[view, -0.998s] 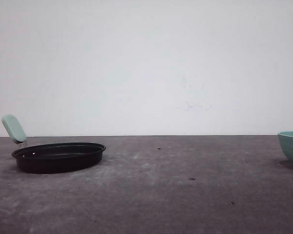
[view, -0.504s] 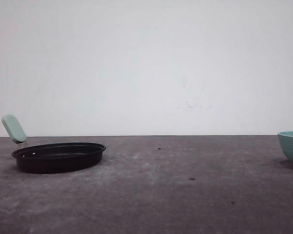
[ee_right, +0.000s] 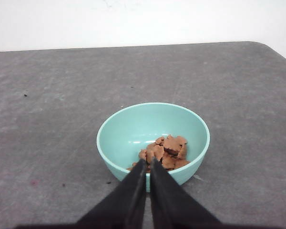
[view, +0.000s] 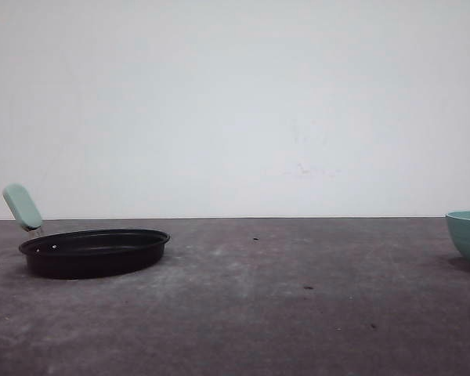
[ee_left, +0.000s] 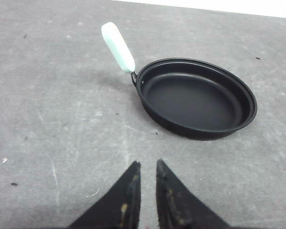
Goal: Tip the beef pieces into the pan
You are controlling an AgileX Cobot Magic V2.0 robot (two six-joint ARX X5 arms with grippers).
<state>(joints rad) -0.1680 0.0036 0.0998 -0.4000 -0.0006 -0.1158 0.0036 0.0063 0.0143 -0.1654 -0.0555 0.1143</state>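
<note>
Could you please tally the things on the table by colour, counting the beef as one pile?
Black: 1, the pan, with a mint handle
Teal-green: 1, the bowl
Reddish-brown: 1, the pile of beef pieces in the bowl
Total: 3

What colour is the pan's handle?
Pale mint green, on a black pan; the handle shows best in the left wrist view.

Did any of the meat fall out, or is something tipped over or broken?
Nothing stands out. The beef pieces all sit inside the teal bowl, which stands upright. The pan lies flat on the table, empty and unbroken. I see a few tiny dark specks on the tabletop, but no spilled meat.
</note>
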